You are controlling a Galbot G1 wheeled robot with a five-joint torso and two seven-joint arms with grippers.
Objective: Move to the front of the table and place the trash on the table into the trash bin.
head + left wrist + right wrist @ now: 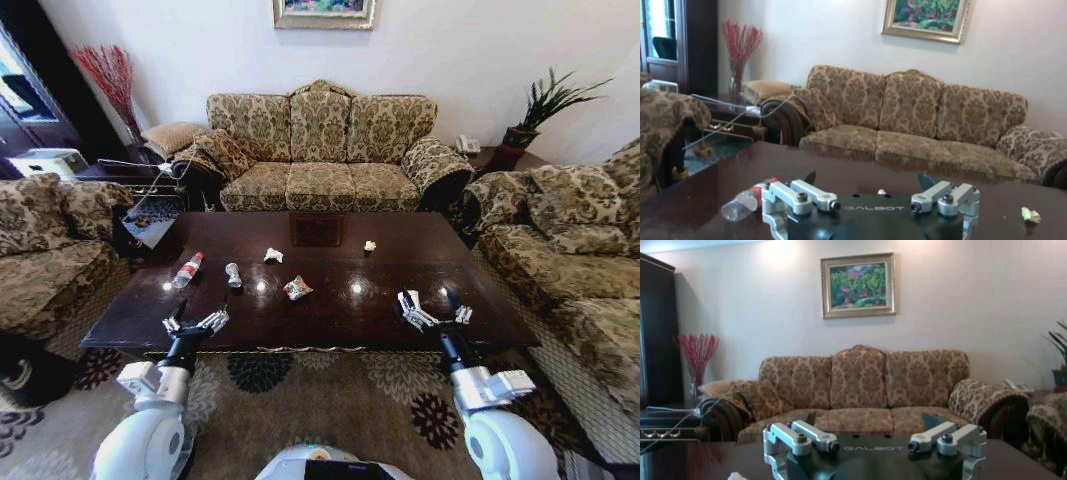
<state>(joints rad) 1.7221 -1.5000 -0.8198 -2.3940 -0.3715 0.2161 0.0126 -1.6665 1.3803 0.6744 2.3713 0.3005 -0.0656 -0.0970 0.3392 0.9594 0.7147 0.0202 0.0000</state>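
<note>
Standing at the table (330, 310), the robot holds both hands released over its near edge: left hand (195, 322), right hand (433, 308). The bottle (187, 269) lies just beyond the left hand.

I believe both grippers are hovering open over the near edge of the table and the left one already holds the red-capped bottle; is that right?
Not quite: the left gripper holds nothing. In the head view the bottle lies on the table, apart from it and farther in. The rest stands: both it and the right gripper hover open over the near edge.
</note>
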